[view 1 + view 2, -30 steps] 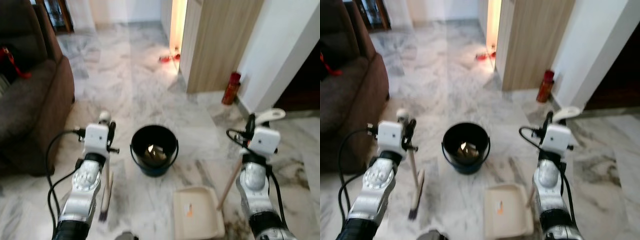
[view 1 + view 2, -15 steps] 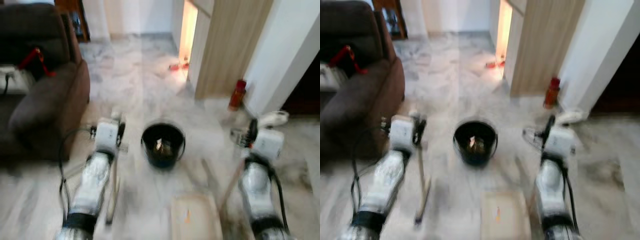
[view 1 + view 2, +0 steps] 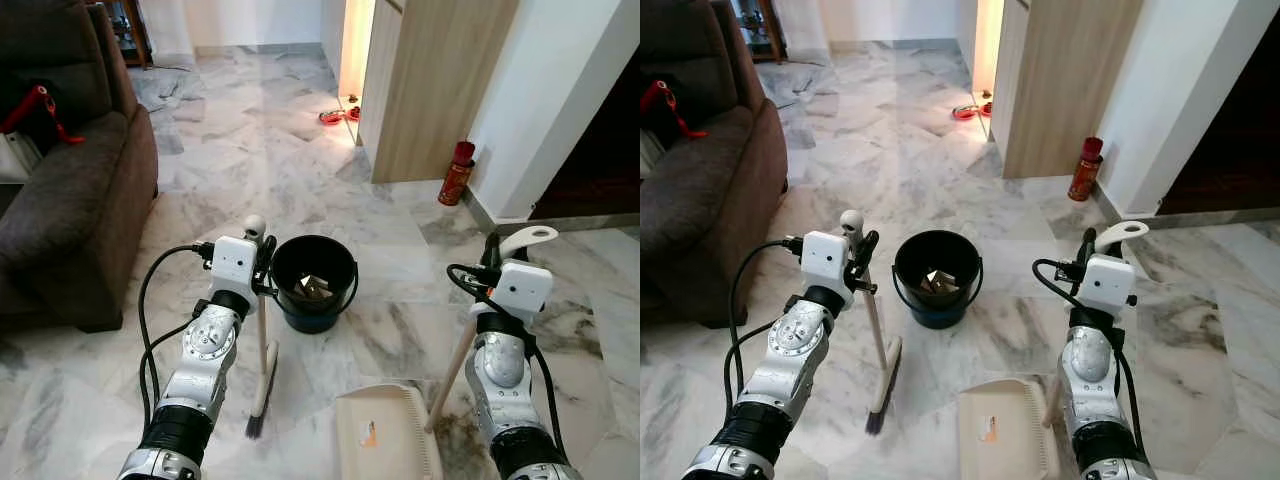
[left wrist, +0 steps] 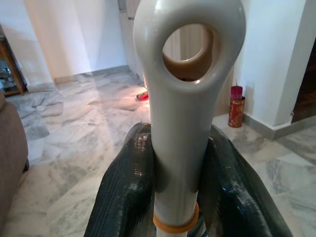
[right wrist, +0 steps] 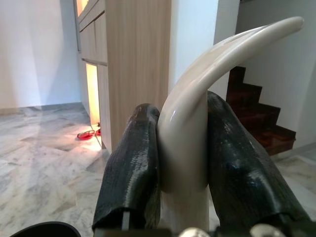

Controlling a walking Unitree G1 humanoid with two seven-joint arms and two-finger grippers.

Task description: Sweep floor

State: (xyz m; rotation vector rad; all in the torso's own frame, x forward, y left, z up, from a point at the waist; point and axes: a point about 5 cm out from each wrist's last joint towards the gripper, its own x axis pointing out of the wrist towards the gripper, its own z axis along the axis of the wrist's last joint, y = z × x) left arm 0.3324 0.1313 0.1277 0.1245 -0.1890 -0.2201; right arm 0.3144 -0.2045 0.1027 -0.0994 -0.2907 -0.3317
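Note:
My left gripper [image 3: 262,252] is shut on the top of a cream broom handle [image 4: 182,128], just below its loop end. The broom [image 3: 262,375] stands nearly upright with its dark bristles [image 3: 254,426] on the marble floor. My right gripper [image 3: 494,253] is shut on the curved cream handle [image 5: 197,118] of the dustpan, whose stick slants down to the cream dustpan [image 3: 385,435] resting on the floor in front of me. A black bucket [image 3: 314,283] with a scrap of rubbish inside stands between the two arms.
A dark brown sofa [image 3: 70,190] fills the left side. A wooden cabinet [image 3: 430,90] and white wall stand to the right, with a red bottle [image 3: 455,174] at the wall's foot. Red slippers [image 3: 335,116] lie further off. A dark stain [image 3: 460,430] marks the floor by the dustpan.
The camera swung and blurred, then steadied. The broom and left gripper now stand closer to the bucket. Both grippers keep hold of their handles.

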